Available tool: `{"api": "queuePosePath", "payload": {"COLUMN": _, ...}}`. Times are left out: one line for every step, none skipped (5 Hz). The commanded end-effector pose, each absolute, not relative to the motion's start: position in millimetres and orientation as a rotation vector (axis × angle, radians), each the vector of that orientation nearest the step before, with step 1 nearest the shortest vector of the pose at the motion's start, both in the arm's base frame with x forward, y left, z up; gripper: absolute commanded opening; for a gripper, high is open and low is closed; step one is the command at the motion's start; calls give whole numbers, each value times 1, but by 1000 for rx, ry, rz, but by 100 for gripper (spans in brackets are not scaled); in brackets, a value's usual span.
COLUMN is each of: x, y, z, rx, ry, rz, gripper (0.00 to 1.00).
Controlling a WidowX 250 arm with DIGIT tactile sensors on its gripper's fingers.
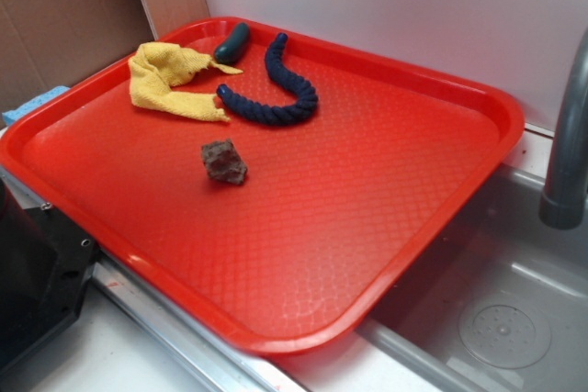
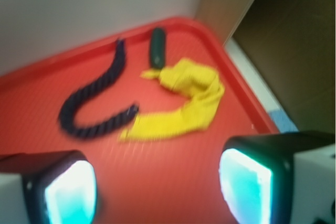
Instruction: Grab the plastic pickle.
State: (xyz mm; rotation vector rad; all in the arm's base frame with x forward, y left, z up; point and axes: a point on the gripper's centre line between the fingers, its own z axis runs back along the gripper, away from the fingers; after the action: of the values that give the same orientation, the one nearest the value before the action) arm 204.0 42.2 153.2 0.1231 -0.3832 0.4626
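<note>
Gripper (image 2: 157,190): in the wrist view you see its two fingers spread wide, one at each lower corner, with nothing between them. It hangs high above the tray, near the far left corner in the exterior view.

Tray (image 1: 432,218): red, with a textured floor, and everything lies on it. It stands beside a sink (image 1: 514,319).

Brown block (image 1: 224,162): a small dark lump near the middle of the tray, well apart from the target. You can ignore it.

Yellow cloth (image 2: 184,103): it is crumpled, and one corner of it reaches to the lower end of the pickle and seems to touch it.

Rope (image 2: 94,103): dark blue, braided and curved, just beside the pickle on the other side.

Plastic pickle (image 2: 157,45): smooth, dark green and short. It lies at the far rim of the tray, between the cloth and the rope, ahead of the open fingers and well below them.

Risk 1: the rope has a similar dark colour, so you could go down on the wrong thing.

Risk 2: a finger may catch the corner of the cloth and pinch it together with the pickle.

Risk 3: the pickle is smooth and round, so I think it may roll or slip against the rim if your grasp is off centre.
</note>
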Motion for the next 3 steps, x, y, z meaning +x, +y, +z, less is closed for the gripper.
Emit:
{"api": "queuePosePath", "payload": {"x": 271, "y": 89, "z": 124, "rx": 206, "ry": -475, "rz": 610, "gripper": 100}}
{"api": "queuePosePath", "payload": {"x": 298, "y": 107, "z": 104, "rx": 256, "ry": -487, "rz": 650, "gripper": 100}}
{"api": "queuePosePath", "payload": {"x": 315, "y": 123, "z": 85, "rx": 287, "ry": -487, "rz": 669, "gripper": 100}}
